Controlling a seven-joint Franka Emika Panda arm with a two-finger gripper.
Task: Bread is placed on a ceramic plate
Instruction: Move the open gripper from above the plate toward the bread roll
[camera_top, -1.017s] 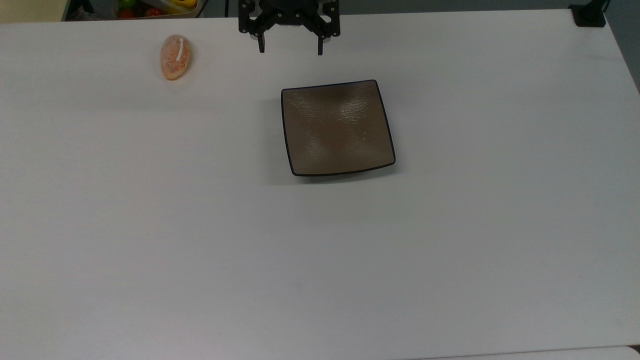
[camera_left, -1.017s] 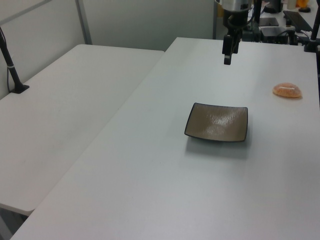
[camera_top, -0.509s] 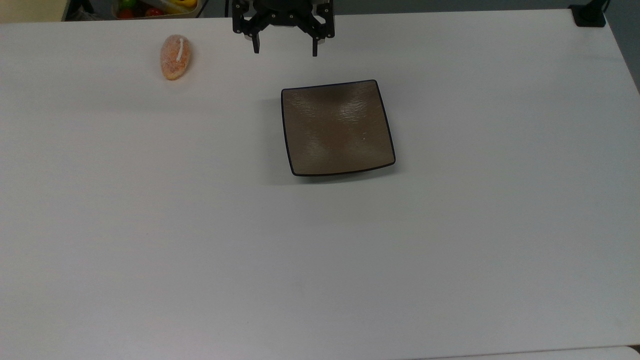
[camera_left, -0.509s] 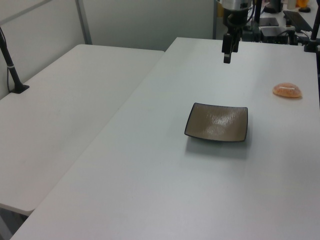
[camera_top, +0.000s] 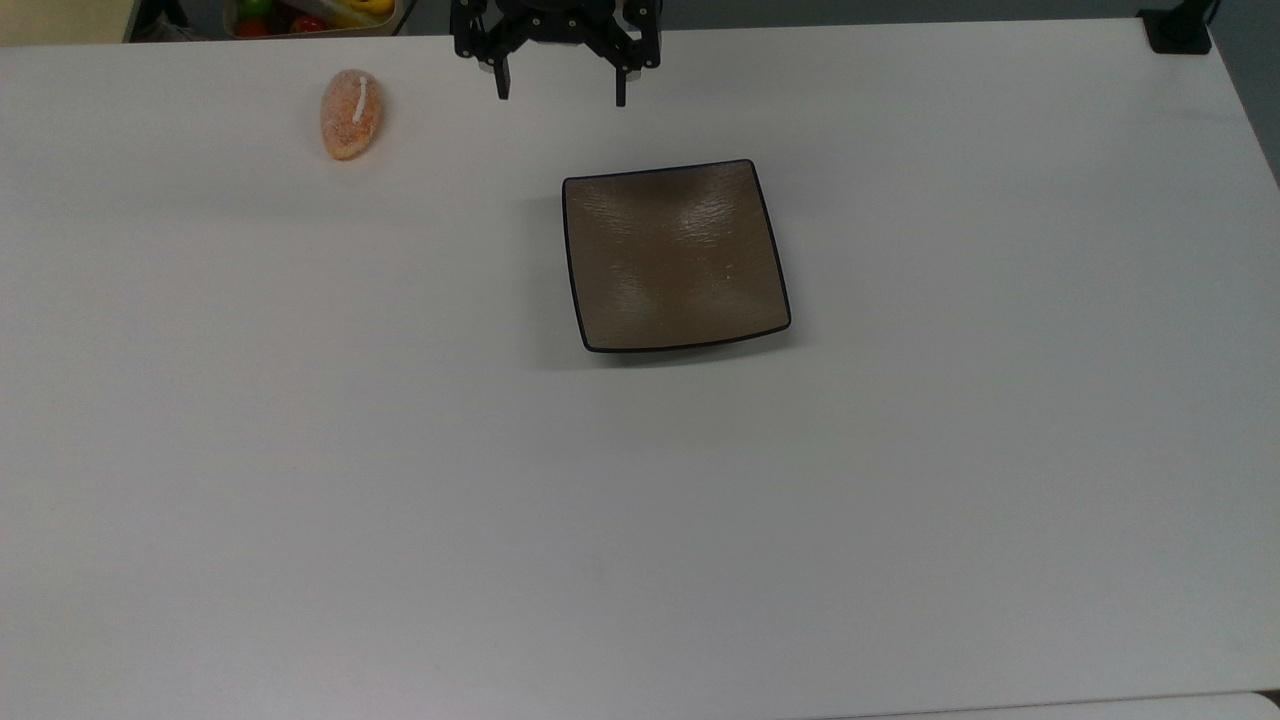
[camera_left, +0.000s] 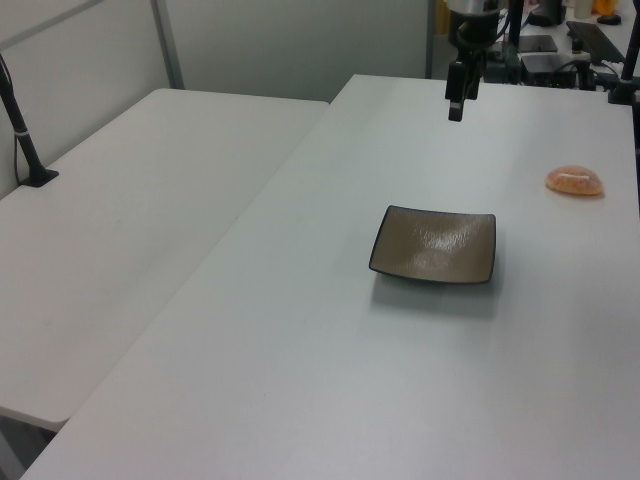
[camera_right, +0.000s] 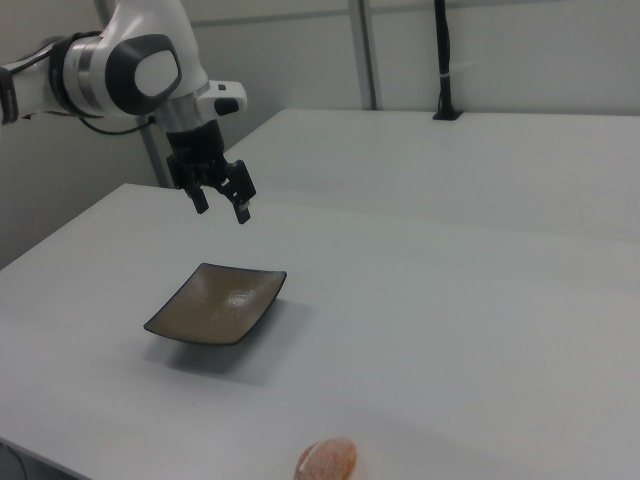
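Bread (camera_top: 351, 113): orange-tan bun with one white stripe, lying on the white tabletop (camera_top: 640, 500) near the top view's upper left, well apart from the plate. Ceramic plate (camera_top: 675, 256): square, glossy brown, dark-rimmed, unoccupied at mid-tabletop. End effector (camera_top: 561, 96): black, fingers spread, holding nothing, raised above the tabletop beyond the plate's far edge in the top view

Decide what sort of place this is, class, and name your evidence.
Probably a robotics lab or workshop: a robot arm with an open gripper hangs over a plain white table holding a bread and a ceramic plate.
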